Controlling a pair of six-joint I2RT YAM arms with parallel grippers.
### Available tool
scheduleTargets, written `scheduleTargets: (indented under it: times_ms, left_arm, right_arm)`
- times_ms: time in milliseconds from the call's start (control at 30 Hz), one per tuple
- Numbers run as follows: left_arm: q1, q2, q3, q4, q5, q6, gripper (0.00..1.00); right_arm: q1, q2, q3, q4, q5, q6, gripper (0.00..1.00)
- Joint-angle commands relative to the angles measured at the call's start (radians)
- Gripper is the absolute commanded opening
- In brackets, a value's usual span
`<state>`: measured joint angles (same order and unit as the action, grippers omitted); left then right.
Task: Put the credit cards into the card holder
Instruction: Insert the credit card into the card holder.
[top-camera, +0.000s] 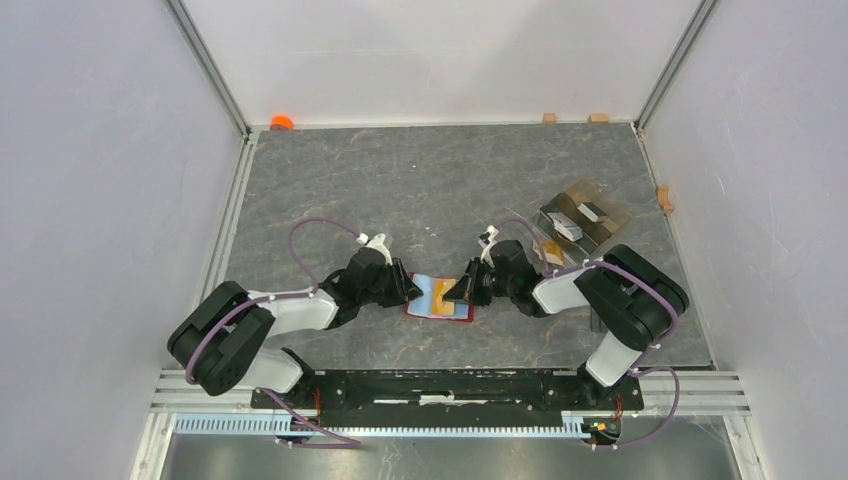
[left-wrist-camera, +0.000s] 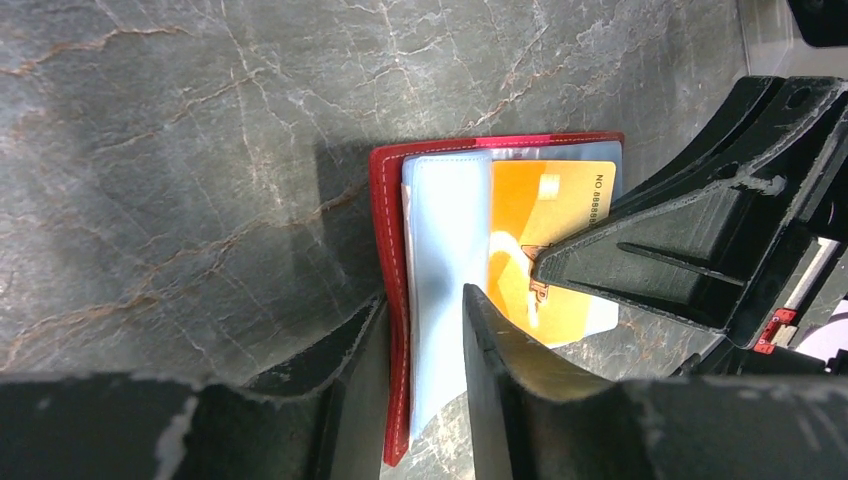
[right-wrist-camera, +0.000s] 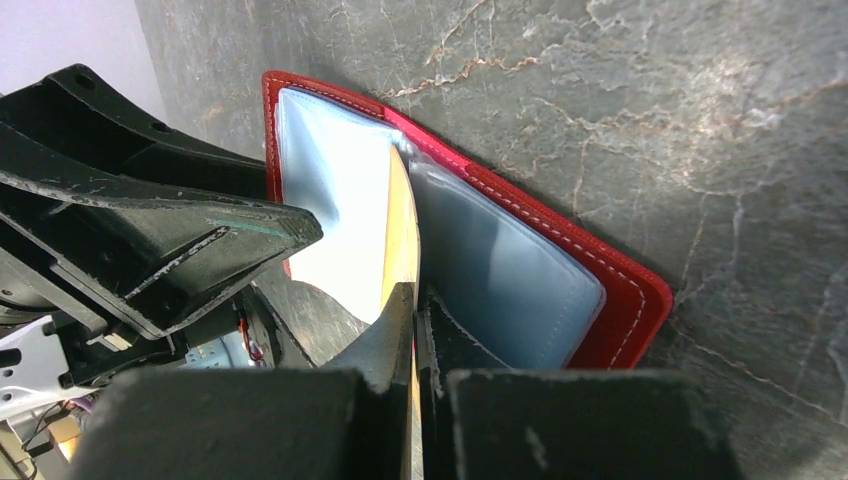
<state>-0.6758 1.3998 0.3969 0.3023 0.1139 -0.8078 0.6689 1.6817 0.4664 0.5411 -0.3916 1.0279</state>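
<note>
The red card holder (top-camera: 412, 306) lies open on the stone table between my two arms, its light blue inner leaves showing (left-wrist-camera: 385, 200) (right-wrist-camera: 620, 285). My right gripper (top-camera: 460, 290) (right-wrist-camera: 415, 292) is shut on an orange credit card (left-wrist-camera: 545, 215) (right-wrist-camera: 402, 240), which it holds on edge over the holder's middle fold. My left gripper (top-camera: 408, 288) (left-wrist-camera: 425, 297) is at the holder's left side. Its jaws stand apart, straddling the red cover's edge and one light blue leaf (left-wrist-camera: 445, 250). Another orange card shows behind my right arm, by the tray.
A clear tray (top-camera: 580, 222) with white and tan blocks stands at the back right, close behind the right arm. An orange cap (top-camera: 281, 122) sits in the back left corner. Small tan blocks (top-camera: 548, 117) line the back and right walls.
</note>
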Motion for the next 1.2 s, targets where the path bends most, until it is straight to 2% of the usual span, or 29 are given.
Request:
scheduleTargets:
  times_ms: [0,100,300,500,733,967,1167]
  left_arm:
    - [-0.002,0.017,-0.05,-0.245,-0.071,0.078,0.41]
    - [-0.002,-0.002,-0.037,-0.294,-0.098,0.078,0.48]
    - [-0.002,-0.062,-0.036,-0.351,-0.11,0.078,0.5]
    - [-0.002,-0.044,-0.036,-0.348,-0.11,0.075,0.37]
    - [-0.002,-0.006,-0.026,-0.344,-0.098,0.081,0.14]
    - [-0.002,0.01,-0.021,-0.346,-0.09,0.083,0.04]
    - [-0.002,0.016,-0.02,-0.346,-0.087,0.082,0.02]
  right_arm:
    - [0.019,0.033,-0.029,-0.201,0.077,-0.058,0.0]
    - [0.02,0.027,-0.028,-0.217,0.087,-0.067,0.0]
    - [0.02,0.023,-0.022,-0.234,0.095,-0.078,0.0]
    - [0.02,0.028,-0.011,-0.241,0.093,-0.088,0.0]
    - [0.024,0.026,-0.007,-0.225,0.078,-0.081,0.0]
    - [0.04,0.048,-0.006,-0.194,0.046,-0.055,0.0]
    - [0.044,0.036,-0.035,-0.168,0.049,-0.027,0.0]
